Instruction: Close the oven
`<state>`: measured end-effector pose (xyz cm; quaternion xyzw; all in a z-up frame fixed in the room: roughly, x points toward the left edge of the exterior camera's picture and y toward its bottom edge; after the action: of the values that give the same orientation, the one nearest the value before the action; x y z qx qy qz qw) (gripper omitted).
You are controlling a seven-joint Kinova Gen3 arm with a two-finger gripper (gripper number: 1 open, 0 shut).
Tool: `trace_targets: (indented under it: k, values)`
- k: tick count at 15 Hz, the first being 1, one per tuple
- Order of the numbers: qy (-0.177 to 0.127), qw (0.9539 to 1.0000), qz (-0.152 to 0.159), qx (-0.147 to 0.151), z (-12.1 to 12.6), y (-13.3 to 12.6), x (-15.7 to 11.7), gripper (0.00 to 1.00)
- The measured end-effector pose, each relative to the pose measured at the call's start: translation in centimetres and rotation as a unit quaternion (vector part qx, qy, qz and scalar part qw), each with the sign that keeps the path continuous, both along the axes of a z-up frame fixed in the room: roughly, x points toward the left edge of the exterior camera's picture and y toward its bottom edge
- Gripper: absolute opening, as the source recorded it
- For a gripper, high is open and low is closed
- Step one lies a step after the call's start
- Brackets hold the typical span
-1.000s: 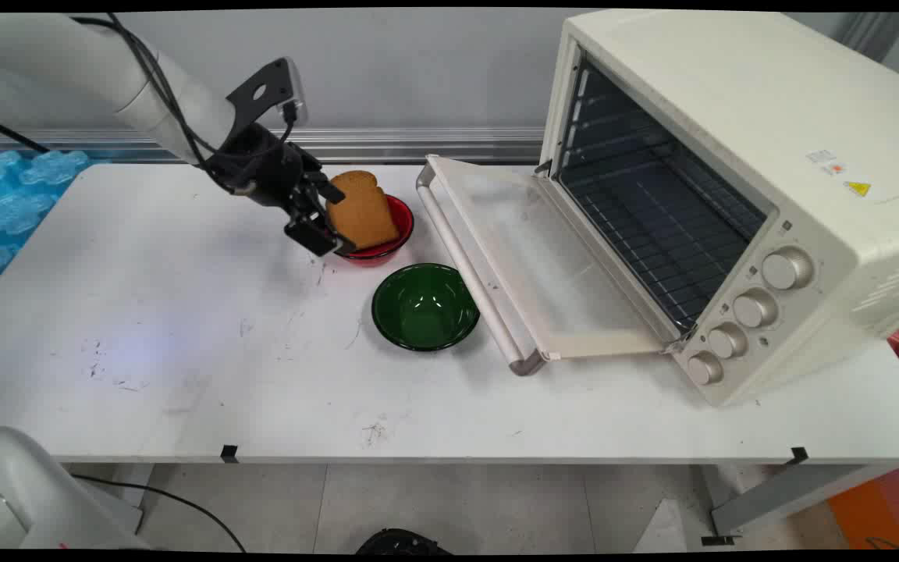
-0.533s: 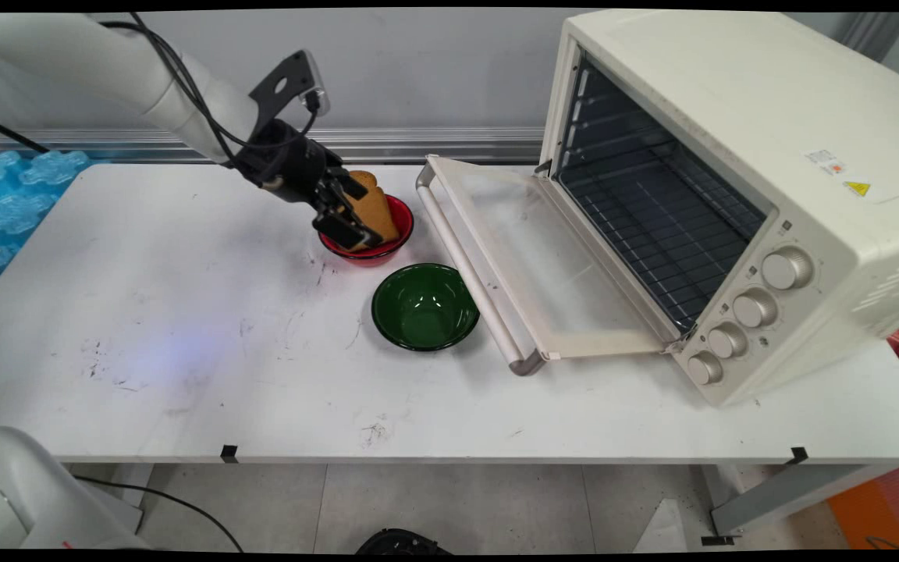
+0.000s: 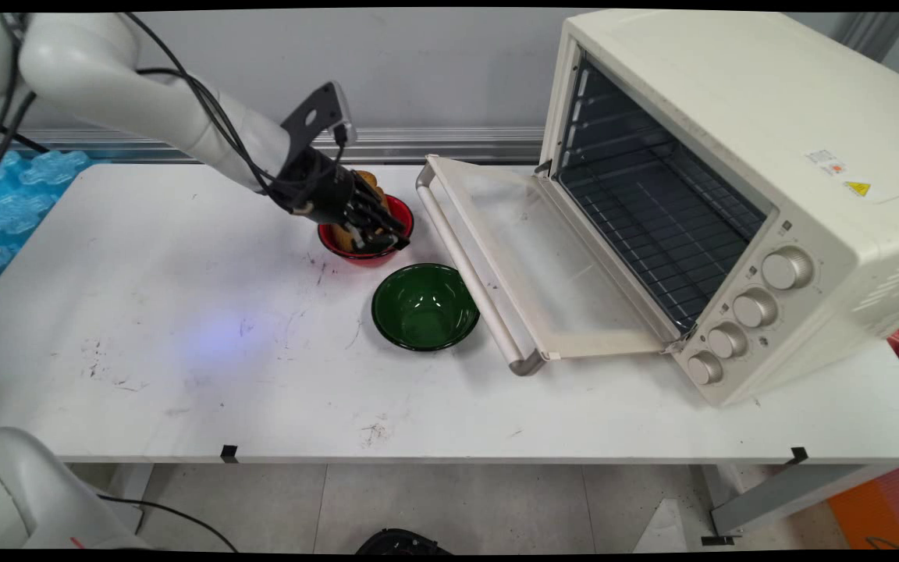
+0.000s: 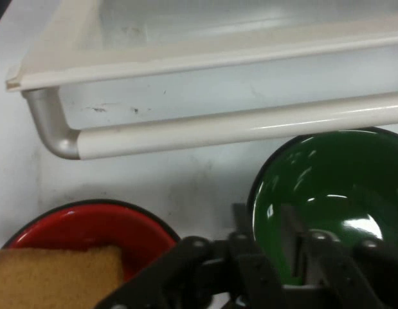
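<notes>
The black claw (image 3: 375,234) hangs low over the red bowl (image 3: 401,215), its linkage covering most of the bowl's inside in the main view. I cannot tell whether the claw stands apart or together: the main view shows only a dark mass of linkage there, and the hand view cuts off the fingers at its bottom edge. A brown slice of toast (image 3: 370,180) sits in the red bowl, leaning against its far side; part of it peeks out behind the claw, and in the hand view its spongy edge (image 4: 54,277) lies within the bowl's rim (image 4: 83,209). Whether the claw touches the toast is hidden.

Just in front of the red bowl, toward the near edge of the bench (image 3: 184,328), stands a green bowl (image 3: 425,306), with nothing in it. To the right of the red bowl lies the lowered door (image 3: 531,257) of a cream toaster oven (image 3: 738,179), its long handle (image 3: 461,265) near both bowls. The oven's cavity is open, showing wire racks, and four knobs run down its front panel.
</notes>
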<state>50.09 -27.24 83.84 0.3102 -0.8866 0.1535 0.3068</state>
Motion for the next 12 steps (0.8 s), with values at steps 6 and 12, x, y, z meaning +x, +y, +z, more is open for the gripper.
trace_targets:
  k: [6,12]
  values:
    - [0.006,0.9998,-0.011,-0.013,-2.9,-1.1,-0.9,0.0]
    - [0.019,0.9995,-0.015,-0.019,-4.6,-1.6,-1.8,0.0]
